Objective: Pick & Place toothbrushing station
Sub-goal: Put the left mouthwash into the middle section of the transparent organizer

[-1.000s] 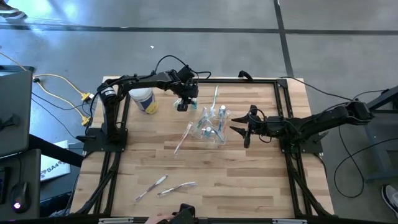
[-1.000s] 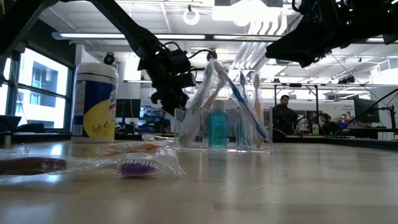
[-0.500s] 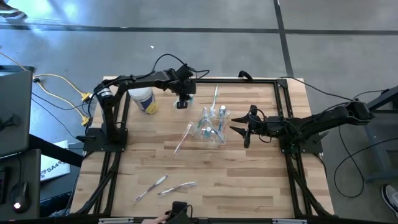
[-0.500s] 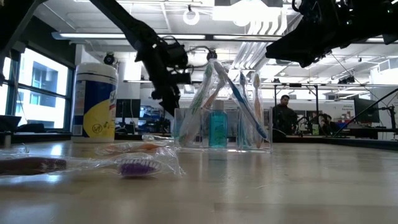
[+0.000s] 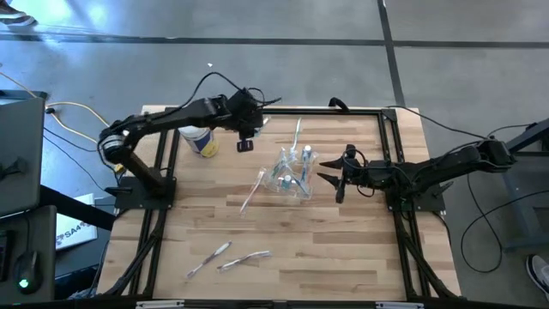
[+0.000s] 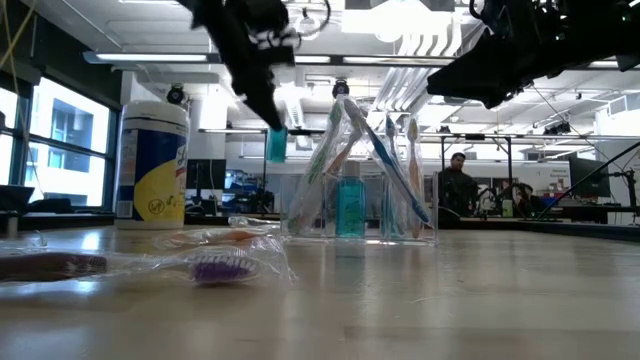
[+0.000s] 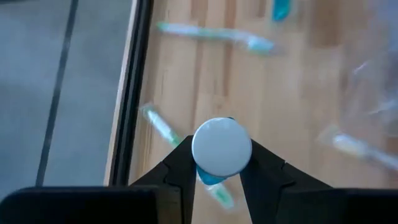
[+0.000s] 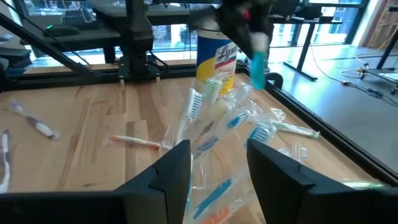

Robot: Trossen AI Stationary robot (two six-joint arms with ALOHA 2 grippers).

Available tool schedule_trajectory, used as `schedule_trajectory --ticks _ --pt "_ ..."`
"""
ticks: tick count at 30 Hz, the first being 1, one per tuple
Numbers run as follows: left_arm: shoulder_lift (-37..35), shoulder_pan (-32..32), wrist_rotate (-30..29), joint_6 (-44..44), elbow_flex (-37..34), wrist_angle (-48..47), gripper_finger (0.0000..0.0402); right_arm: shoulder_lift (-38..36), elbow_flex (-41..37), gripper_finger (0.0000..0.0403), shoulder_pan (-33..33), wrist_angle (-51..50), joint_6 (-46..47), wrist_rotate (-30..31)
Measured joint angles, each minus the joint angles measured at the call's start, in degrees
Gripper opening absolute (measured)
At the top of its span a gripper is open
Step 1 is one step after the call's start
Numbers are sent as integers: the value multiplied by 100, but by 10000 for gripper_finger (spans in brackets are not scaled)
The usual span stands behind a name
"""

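The toothbrushing station [image 5: 292, 172] is a clear boxy holder standing on its base at the table's middle. Several toothbrushes and a teal bottle stand in it, as the low view [image 6: 357, 205] also shows. My left gripper [image 5: 244, 143] is high above the table, a little to the left of the holder. It is shut on a small teal bottle [image 6: 276, 145] with a white cap. My right gripper [image 5: 330, 186] is open and empty just right of the holder, its fingers pointing at it [image 8: 217, 168]. My left gripper pinches the small bottle between its two fingers, on the teal body just under the round white cap [image 7: 222, 147]. The fingers point down and lie along the bottle. The teal body [image 6: 276, 147] sticks out below the fingertips, clear of the table.
A white tub with a yellow label [image 5: 199, 139] stands at the far left. Loose toothbrushes lie left of the holder [image 5: 253, 189], behind it [image 5: 298, 130] and near the front edge [image 5: 232, 256]. A person [image 6: 458, 185] sits in the room beyond the table.
My left gripper has risen from beside the holder and gone a little toward the table's left edge. It has carried the small teal bottle up clear of the table. The holder and my right gripper have stayed where they were.
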Motion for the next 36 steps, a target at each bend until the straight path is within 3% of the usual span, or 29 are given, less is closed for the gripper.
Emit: schedule_trajectory --ticks 8,14,19,25,31,36 --pt "-792 -1325 -816 -1263 0 -1063 92 -2 0 151 1 -15 0 -48" --pt "-1122 -2413 -560 -2382 0 -1116 92 -2 0 151 0 -39 -5 -46" --pt "-1056 -3058 -422 -2920 0 -511 92 -2 0 151 -1 -39 -9 -48" --pt "-581 -3232 -130 -3083 -6 511 92 -2 -2 151 0 -69 -13 -53" --pt "-124 -2934 -118 -3055 -11 748 92 -2 -2 151 0 -88 -6 -117" --pt "173 -2714 475 -3062 0 1106 92 -2 -2 151 1 -132 -4 -218"
